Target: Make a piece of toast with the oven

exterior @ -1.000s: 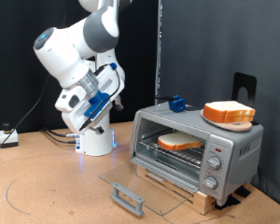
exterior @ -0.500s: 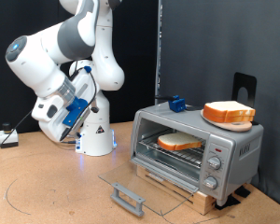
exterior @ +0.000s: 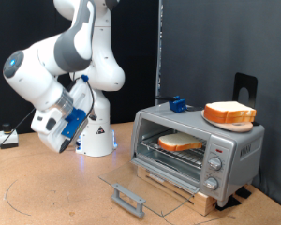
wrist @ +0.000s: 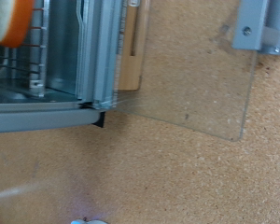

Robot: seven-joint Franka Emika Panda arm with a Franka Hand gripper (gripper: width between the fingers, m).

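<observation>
toast (exterior: 180,142) lies on the wire rack inside the oven (exterior: 229,148), whose glass door (exterior: 140,186) hangs fully down, while the gripper (exterior: 54,134) hovers well off toward the exterior view's left, its claw fully open.

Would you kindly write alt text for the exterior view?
A bread slice lies on the rack inside the open toaster oven, its glass door folded down. The robot arm's gripper hangs well off toward the view's left, above the table.

We see a robot lab: black curtain backdrop (exterior: 201,47), brown cork-topped bench (exterior: 47,192), loose cables (exterior: 19,131).
</observation>
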